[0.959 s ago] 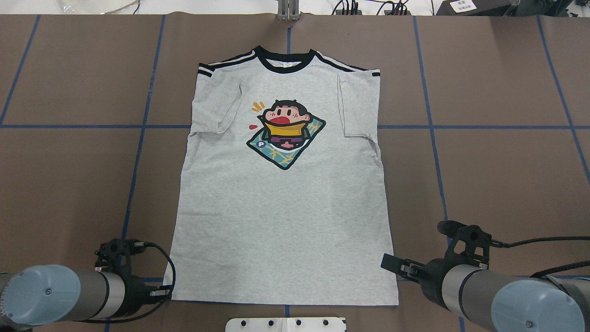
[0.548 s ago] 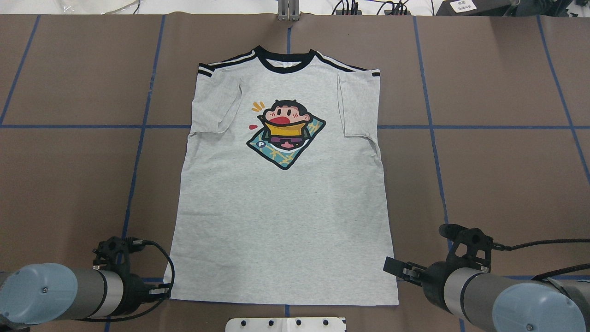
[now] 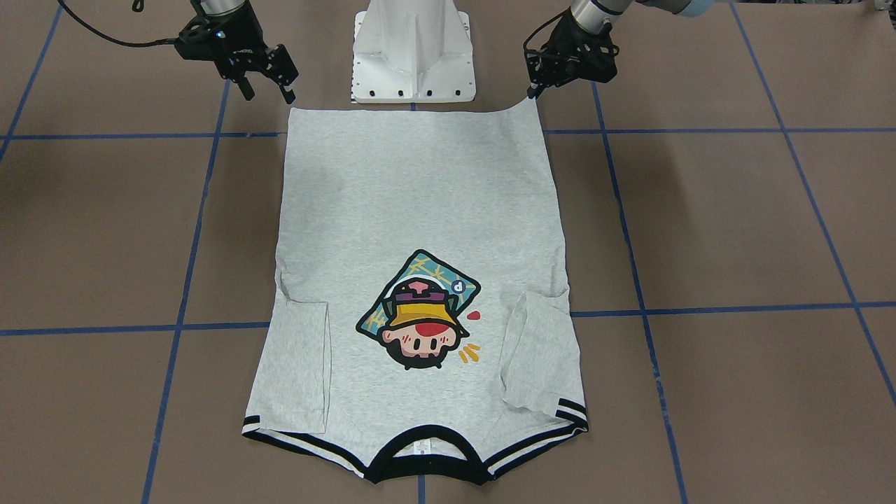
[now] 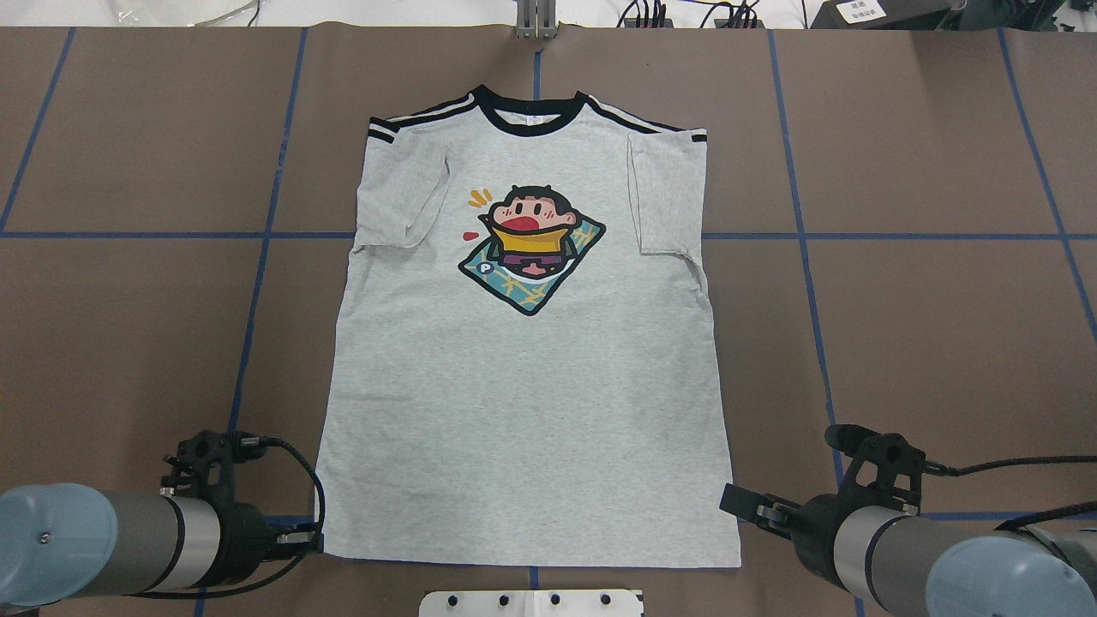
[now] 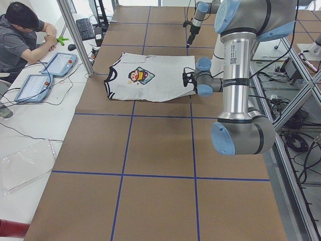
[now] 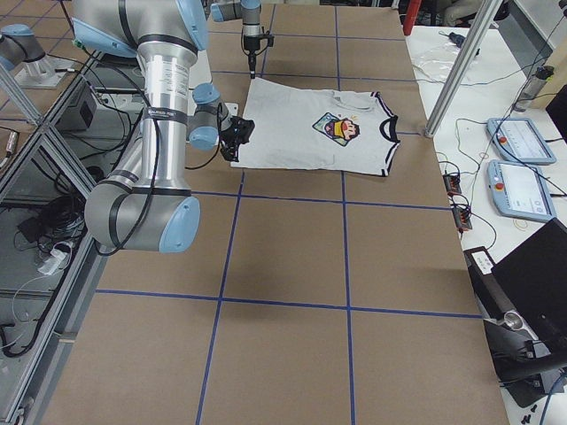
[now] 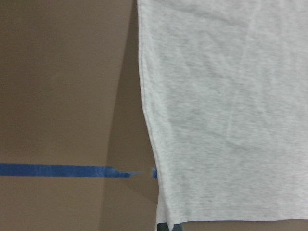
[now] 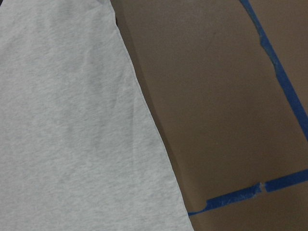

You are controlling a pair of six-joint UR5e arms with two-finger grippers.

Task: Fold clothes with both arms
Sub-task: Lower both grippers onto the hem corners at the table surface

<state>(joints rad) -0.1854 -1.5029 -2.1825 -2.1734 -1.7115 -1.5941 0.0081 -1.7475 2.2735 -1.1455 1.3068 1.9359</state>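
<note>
The light grey T-shirt point(image 4: 531, 411) lies flat and face up on the brown table, sleeves folded in, its black collar point(image 4: 530, 116) at the far end and its hem toward me. My left gripper point(image 4: 304, 540) is at the hem's left corner. In the front view the left gripper point(image 3: 536, 92) looks shut, and that corner is drawn up to a point at its tip. My right gripper point(image 4: 739, 504) hovers open at the hem's right corner; in the front view its fingers point(image 3: 245, 87) stand apart just off the cloth. Both wrist views show shirt edge point(image 7: 221, 96) point(image 8: 67, 120) and table, the left one also the fingertips pinching the corner.
The white pedestal base point(image 3: 413, 49) stands just behind the hem. Blue tape lines point(image 4: 257, 283) cross the brown table. A metal post point(image 4: 536, 21) and cables sit at the far edge. A person point(image 5: 20, 35) sits at a side bench with tablets point(image 5: 60, 63).
The left gripper has risen, and the right one has moved only slightly. The shirt lies as before, except that its left hem corner has been lifted.
</note>
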